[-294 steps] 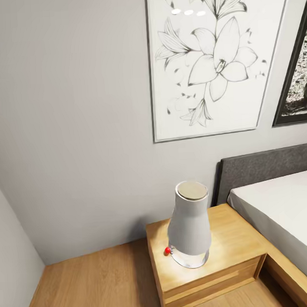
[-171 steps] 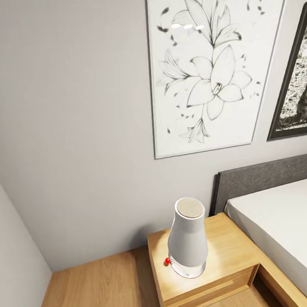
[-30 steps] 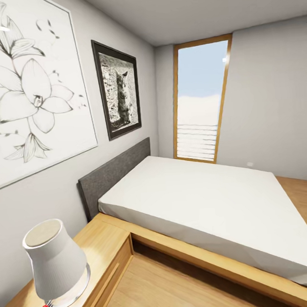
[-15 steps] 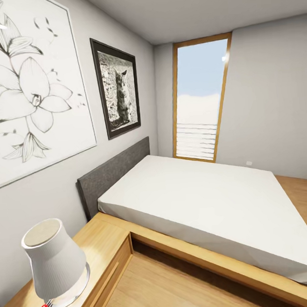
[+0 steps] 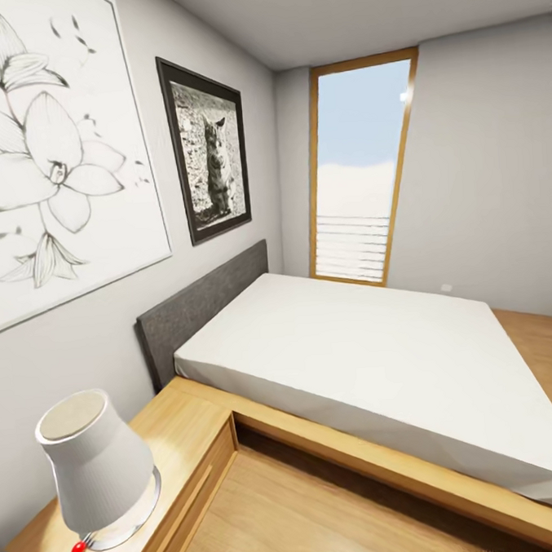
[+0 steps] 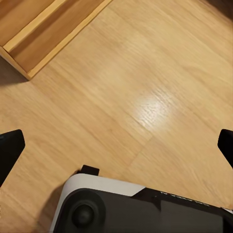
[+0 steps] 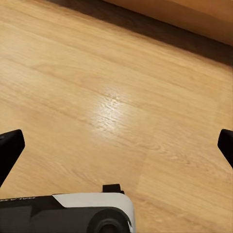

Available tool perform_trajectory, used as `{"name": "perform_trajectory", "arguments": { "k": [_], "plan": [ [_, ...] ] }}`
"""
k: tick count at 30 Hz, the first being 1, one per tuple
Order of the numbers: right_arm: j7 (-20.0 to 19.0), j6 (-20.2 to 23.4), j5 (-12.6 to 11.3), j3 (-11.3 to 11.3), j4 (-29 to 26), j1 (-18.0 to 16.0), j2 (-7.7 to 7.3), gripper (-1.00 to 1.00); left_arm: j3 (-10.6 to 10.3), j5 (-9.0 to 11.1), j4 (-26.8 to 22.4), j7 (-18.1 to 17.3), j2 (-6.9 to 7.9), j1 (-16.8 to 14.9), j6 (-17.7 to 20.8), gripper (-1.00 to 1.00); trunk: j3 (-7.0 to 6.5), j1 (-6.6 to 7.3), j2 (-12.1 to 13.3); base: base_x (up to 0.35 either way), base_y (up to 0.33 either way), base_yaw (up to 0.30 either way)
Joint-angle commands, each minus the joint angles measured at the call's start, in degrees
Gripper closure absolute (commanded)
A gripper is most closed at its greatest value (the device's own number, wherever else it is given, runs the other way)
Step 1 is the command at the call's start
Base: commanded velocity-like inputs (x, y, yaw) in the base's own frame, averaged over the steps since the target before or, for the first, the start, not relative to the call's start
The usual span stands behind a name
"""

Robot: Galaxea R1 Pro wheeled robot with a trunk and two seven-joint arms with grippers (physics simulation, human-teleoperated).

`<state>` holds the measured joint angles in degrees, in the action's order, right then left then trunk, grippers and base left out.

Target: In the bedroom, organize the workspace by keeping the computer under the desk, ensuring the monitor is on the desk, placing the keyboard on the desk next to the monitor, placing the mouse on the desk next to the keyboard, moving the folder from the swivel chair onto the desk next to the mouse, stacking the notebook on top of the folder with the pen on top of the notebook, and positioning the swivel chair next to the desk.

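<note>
The desk, monitor, keyboard, mouse, folder, notebook, pen, computer and swivel chair are out of view. My left gripper (image 6: 116,145) hangs open over bare wooden floor (image 6: 145,97), its black fingertips (image 6: 9,150) spread to the frame's sides with nothing between them. My right gripper (image 7: 116,145) is likewise open and empty above the floor (image 7: 111,97), one black fingertip (image 7: 9,148) at each side. Part of the robot's white and black base (image 6: 121,204) lies below the left gripper.
A bed with a white mattress (image 5: 371,360), wooden frame (image 5: 386,465) and grey headboard (image 5: 204,305) takes up the room's middle. A wooden nightstand (image 5: 172,454) carries a white lamp (image 5: 96,467). Two framed pictures (image 5: 207,158) hang on the left wall; a tall window (image 5: 355,173) stands beyond.
The head view has swung from the wall corner and nightstand round to the right along the bed; in the last second it only shifted slightly. Nothing in the room has moved.
</note>
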<state>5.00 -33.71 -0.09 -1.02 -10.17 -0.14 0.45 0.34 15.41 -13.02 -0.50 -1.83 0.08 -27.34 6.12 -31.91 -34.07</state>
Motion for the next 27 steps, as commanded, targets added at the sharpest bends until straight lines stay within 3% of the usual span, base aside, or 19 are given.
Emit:
{"name": "perform_trajectory", "arguments": {
  "k": [1,27],
  "plan": [
    [0.10,-0.13,0.00,-0.06,-0.02,0.00,-0.01,-1.00,0.01,0.23,-0.07,-0.06,-0.01,0.01,-0.09,-1.00,0.17,-0.02,-0.08,0.000,0.000,-0.131],
    [0.01,-0.13,0.00,-0.04,-0.02,0.04,-0.10,-1.00,0.01,0.32,-0.06,-0.05,-0.01,0.01,-0.09,-1.00,0.62,-0.02,-0.08,0.000,0.000,-0.252]
  ]
}}
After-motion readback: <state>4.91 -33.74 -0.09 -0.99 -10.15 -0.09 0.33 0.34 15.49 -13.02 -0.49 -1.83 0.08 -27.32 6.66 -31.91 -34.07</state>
